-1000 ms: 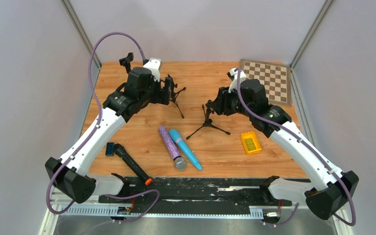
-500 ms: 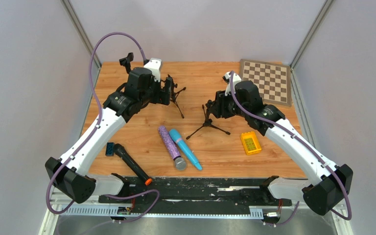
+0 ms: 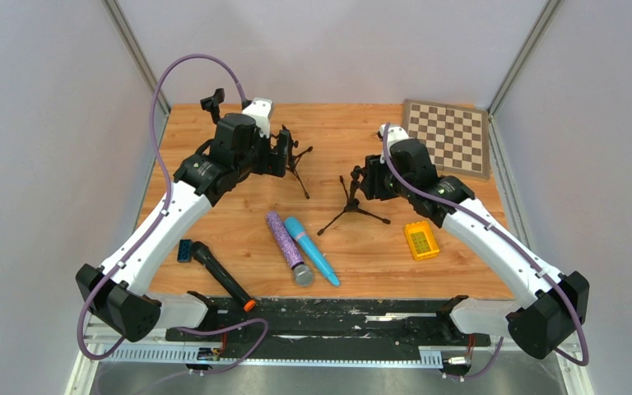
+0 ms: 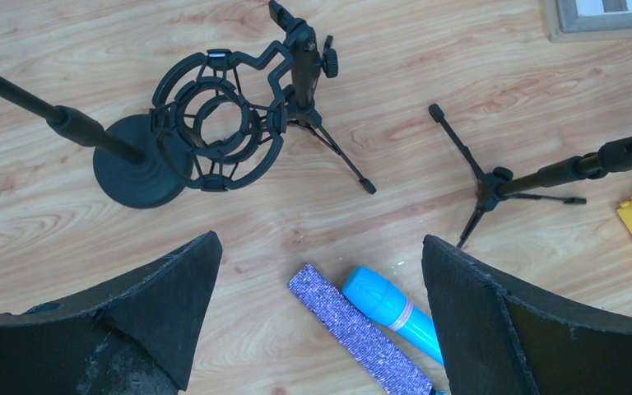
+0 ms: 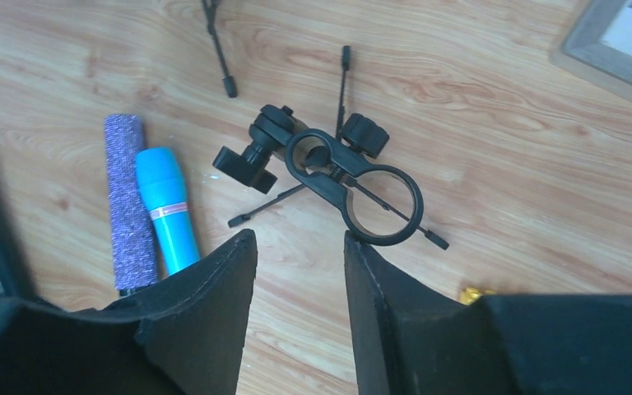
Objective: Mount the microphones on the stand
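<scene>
Brightness: bright and even across all three views, soft white light from above.
Shadows: pale, short, soft-edged; thin ones hugging the legs of the tripod stand (image 5: 336, 174), a slightly darker one beside the black microphone (image 3: 224, 276) near the near-left corner of the tabletop (image 3: 378, 255).
Glare: faint sheen on the light-blue microphone (image 4: 391, 311).
Focus: overhead view crisp; left wrist view crisp on the wood grain, right wrist view motion-blurred, most toward its edges; both softer on the left end effector (image 4: 317, 251) and right end effector (image 5: 300, 240) at the bottom edge.
Distortion: slight wide-angle stretch toward wrist-view corners.
</scene>
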You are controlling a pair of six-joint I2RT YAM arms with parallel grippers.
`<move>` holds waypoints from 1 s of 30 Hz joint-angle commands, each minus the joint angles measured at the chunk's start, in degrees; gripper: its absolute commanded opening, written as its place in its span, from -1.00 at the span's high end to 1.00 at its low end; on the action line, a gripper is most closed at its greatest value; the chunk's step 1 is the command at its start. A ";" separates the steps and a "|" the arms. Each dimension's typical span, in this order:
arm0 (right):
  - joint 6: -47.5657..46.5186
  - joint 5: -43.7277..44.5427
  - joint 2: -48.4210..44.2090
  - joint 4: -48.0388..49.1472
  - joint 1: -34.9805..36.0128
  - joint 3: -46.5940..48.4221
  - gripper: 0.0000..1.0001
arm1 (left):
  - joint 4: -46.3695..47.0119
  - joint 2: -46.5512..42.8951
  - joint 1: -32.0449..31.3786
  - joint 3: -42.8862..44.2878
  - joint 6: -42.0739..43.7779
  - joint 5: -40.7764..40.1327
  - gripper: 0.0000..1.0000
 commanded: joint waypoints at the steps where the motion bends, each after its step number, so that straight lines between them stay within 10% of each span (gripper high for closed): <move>1: -2.06 5.98 -0.30 0.20 -0.43 1.81 0.08 | 1.45 -0.60 -0.58 -0.16 0.94 -0.65 -1.00; 30: -1.51 -0.26 -1.33 1.12 -2.92 -0.94 -0.13 | 1.46 -0.76 -1.07 -0.21 1.22 -1.76 -1.00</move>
